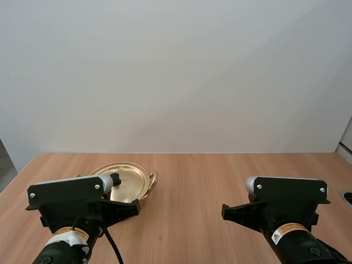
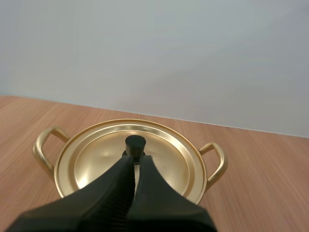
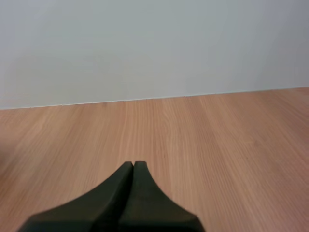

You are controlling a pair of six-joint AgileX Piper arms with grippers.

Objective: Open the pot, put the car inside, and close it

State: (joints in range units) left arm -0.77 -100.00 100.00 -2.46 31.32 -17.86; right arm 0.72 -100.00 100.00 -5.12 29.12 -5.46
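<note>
At the left of the wooden desk sits the round, gold-coloured metal pot with two loop handles, its shallow gold lid seated flat on the rim and the black knob standing up from the lid's centre. No car shows on the desk, so this fits either a pot waiting to be opened or one already closed again (the lid hides the inside). My left tool is clenched on nothing, its tips together just short of the knob, the arm low and pointing forward over the pot's near edge. Any grip on the knob would need the tips spread and centred on it. My right tool is likewise clenched and empty, held low over bare wood, well apart from the pot.
</note>
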